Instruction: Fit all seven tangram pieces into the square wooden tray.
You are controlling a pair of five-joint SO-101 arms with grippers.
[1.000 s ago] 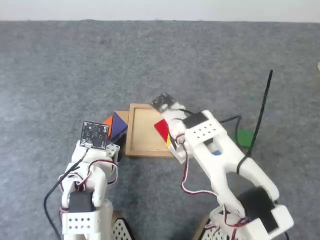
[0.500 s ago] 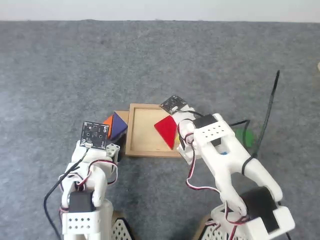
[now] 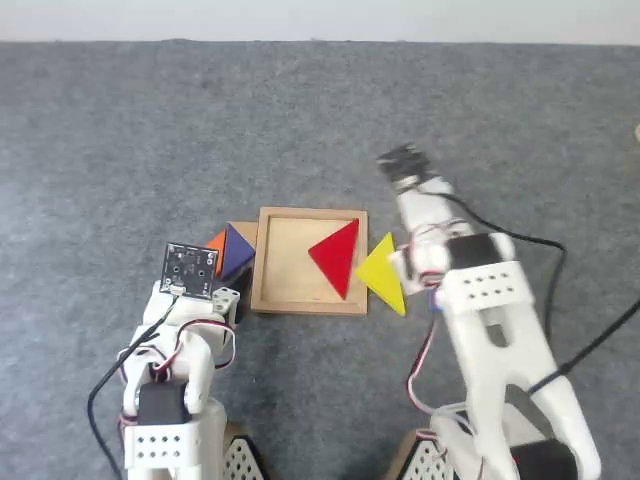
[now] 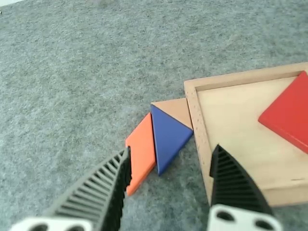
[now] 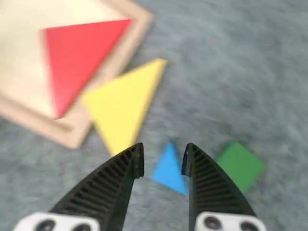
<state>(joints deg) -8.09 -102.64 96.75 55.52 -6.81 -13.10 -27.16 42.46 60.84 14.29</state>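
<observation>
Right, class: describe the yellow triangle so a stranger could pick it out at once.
Find the square wooden tray on the grey mat. By the side nearest its red triangle lies the yellow triangle, the only yellow piece and bigger than the light blue triangle nearby.

Red triangle [image 3: 336, 258] glows on the pale wooden tray [image 3: 285, 265]; yellow triangle [image 3: 383, 272], orange piece [image 4: 141, 154], navy triangle [image 4: 167, 136], tan piece [image 4: 173, 108], light-blue triangle [image 5: 169, 169] and green square [image 5: 239, 166] stand out against mottled grey mat [image 3: 150, 130].
</observation>
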